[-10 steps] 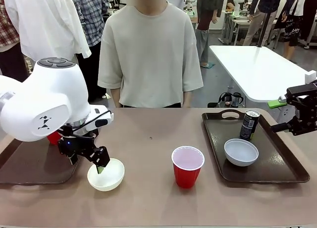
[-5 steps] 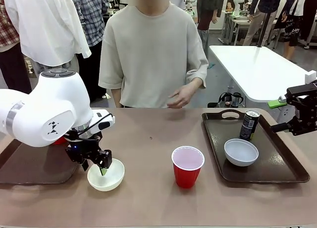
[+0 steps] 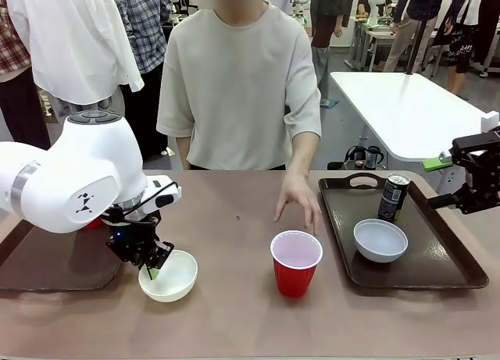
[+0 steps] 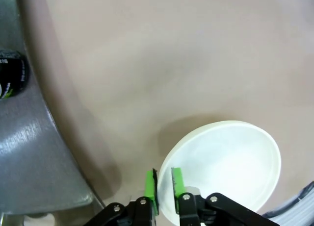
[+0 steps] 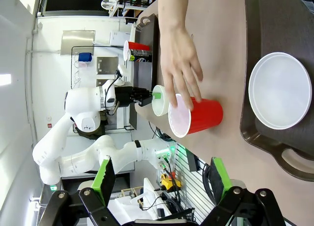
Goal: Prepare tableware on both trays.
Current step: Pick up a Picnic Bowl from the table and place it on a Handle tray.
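No legible print: black can (image 3: 393,196) upright on right tray (image 3: 461,278).

The left arm's bulk hides most of the second red cup (image 3: 92,222) and the left tray's (image 3: 47,270) far edge.
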Action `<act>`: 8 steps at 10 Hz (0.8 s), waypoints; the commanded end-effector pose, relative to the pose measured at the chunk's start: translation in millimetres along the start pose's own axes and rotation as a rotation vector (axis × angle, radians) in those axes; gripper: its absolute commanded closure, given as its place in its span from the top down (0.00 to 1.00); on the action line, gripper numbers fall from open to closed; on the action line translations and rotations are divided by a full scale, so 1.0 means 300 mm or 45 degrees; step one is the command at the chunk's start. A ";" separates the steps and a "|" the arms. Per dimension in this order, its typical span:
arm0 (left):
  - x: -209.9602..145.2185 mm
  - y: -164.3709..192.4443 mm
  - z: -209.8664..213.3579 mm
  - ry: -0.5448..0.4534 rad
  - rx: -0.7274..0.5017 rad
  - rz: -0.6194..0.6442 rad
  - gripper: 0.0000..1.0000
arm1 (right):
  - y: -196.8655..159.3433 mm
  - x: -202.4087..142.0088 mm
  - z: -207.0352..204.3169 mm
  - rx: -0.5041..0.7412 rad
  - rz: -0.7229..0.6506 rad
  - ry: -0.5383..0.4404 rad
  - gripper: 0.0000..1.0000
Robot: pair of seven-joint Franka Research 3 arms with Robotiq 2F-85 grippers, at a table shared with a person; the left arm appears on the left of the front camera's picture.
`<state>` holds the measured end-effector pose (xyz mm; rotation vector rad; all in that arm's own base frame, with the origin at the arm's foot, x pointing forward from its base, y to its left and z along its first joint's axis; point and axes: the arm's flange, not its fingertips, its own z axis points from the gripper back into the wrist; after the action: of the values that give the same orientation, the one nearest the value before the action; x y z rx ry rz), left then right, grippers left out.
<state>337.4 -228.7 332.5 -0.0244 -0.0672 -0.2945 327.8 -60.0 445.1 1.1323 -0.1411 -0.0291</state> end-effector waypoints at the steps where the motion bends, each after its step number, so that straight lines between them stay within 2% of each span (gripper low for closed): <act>1: -0.055 0.021 0.024 0.000 -0.027 0.006 0.00 | -0.006 -0.005 0.006 -0.002 0.032 0.013 1.00; 3: -0.044 0.047 0.137 -0.065 -0.049 0.058 0.00 | -0.006 -0.005 0.006 -0.002 0.032 0.013 1.00; 4: -0.050 0.065 0.244 -0.080 -0.045 0.068 0.00 | -0.006 -0.005 0.006 -0.002 0.032 0.013 1.00; 5: -0.059 0.099 0.368 -0.149 -0.052 0.091 0.00 | -0.006 -0.005 0.006 -0.002 0.032 0.013 1.00; 6: -0.067 0.147 0.462 -0.194 -0.052 0.130 0.00 | -0.006 -0.005 0.006 -0.002 0.032 0.013 1.00; 8: -0.083 0.280 0.557 -0.191 0.017 0.204 0.00 | -0.006 -0.005 0.006 -0.002 0.032 0.013 1.00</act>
<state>321.2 -154.0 495.9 -0.0760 -0.2270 -0.1439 327.8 -60.0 445.1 1.1323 -0.1407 -0.0289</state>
